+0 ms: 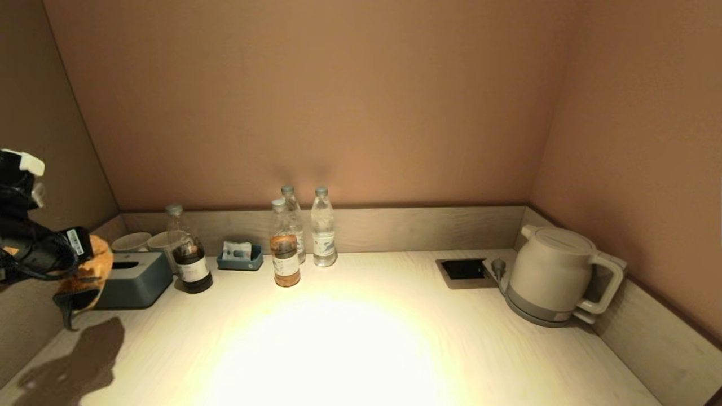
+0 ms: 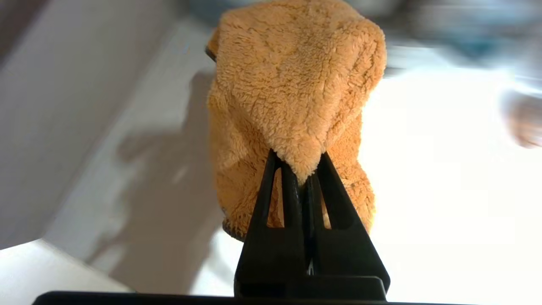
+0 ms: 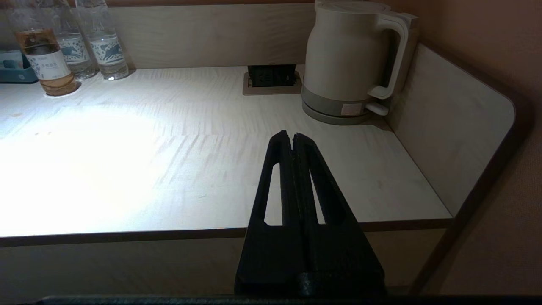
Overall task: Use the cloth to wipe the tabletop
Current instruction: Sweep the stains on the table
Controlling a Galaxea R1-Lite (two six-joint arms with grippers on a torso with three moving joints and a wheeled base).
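Observation:
My left gripper (image 2: 301,167) is shut on an orange fluffy cloth (image 2: 292,84) and holds it in the air above the left end of the pale wooden tabletop (image 1: 361,338). In the head view the cloth (image 1: 90,270) hangs at the far left, near the side wall, with the left gripper (image 1: 79,276) partly hidden by it. Its shadow falls on the tabletop below. My right gripper (image 3: 293,135) is shut and empty, parked in front of the table's front edge at the right; it does not show in the head view.
Along the back stand a grey tissue box (image 1: 135,279), two mugs (image 1: 132,242), a dark bottle (image 1: 189,256), a small tray (image 1: 240,259) and three bottles (image 1: 285,248). A white kettle (image 1: 555,276) stands at the right beside a socket recess (image 1: 465,270). Low walls border three sides.

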